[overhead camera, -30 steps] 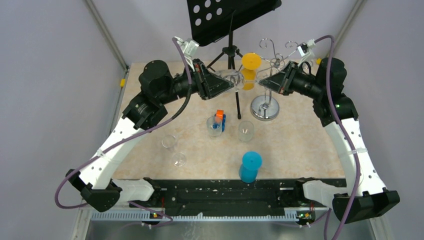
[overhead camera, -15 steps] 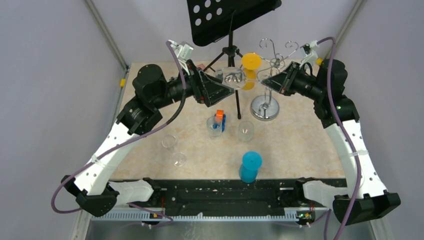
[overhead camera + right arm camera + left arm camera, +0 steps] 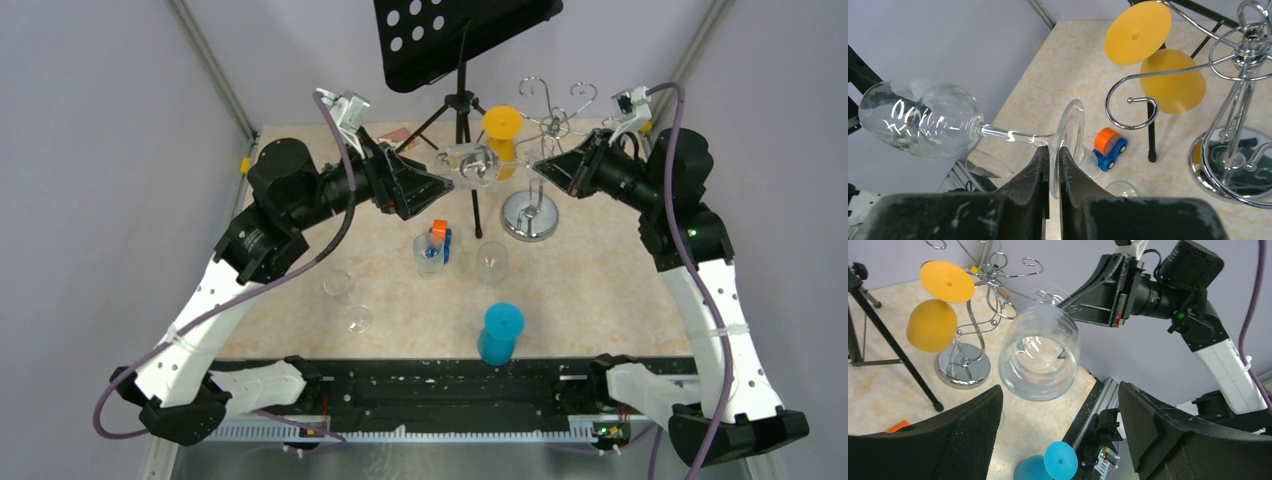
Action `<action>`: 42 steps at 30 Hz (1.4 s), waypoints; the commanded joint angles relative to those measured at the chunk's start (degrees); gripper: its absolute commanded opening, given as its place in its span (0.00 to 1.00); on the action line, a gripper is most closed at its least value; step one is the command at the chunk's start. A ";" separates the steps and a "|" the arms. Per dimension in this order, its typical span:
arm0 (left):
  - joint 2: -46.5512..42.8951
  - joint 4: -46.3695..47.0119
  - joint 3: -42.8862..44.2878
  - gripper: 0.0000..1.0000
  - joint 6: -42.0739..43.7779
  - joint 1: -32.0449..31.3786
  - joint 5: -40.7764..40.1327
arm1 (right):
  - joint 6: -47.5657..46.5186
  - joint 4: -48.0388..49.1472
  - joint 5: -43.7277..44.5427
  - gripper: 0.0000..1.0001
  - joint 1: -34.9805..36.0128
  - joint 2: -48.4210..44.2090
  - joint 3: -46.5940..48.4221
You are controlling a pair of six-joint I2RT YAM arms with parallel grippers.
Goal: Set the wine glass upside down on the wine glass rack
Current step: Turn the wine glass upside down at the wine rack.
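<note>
Top view: the wine glass rack stands on the table at about 1 o'clock from the table's middle, its domed base flat and its post upright. A yellow glass hangs bowl-down from a hook arm on the rack's 10 o'clock side.

The clear wine glass is off the table and lies on its side in the air, at 9 o'clock from the rack's post and about level with the hanging yellow bowl. It is not on any hook.

Right gripper: we see the jaws almost closed, pinching the rim of the glass's foot. From there the stem runs out level towards 9 o'clock in the wrist view, ending in the bowl.

Left gripper: the jaws stand wide apart and hold nothing. The bowl's open mouth faces this wrist camera, just beyond the two fingertips. We see no contact between them and the glass.

Elsewhere on the table:
- A black music stand on a tripod is at 12 o'clock, just left of the rack.
- A small orange and blue toy car stands just behind a clear cup near the middle.
- A blue glass stands upside down at 6 o'clock.
- Small clear cups stand at 8 o'clock
</note>
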 commanded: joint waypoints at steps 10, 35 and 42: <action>-3.41 -2.30 -2.12 0.86 -1.82 -0.09 -8.56 | -34.65 1.09 -1.38 0.00 -0.24 -9.69 2.16; 5.07 -20.27 4.52 0.91 -8.72 0.24 -18.65 | -56.16 -9.15 -1.92 0.00 6.02 -6.14 6.13; 5.49 -21.67 3.91 0.93 -9.87 1.11 -18.05 | -52.19 -9.20 3.95 0.00 13.40 -3.23 6.16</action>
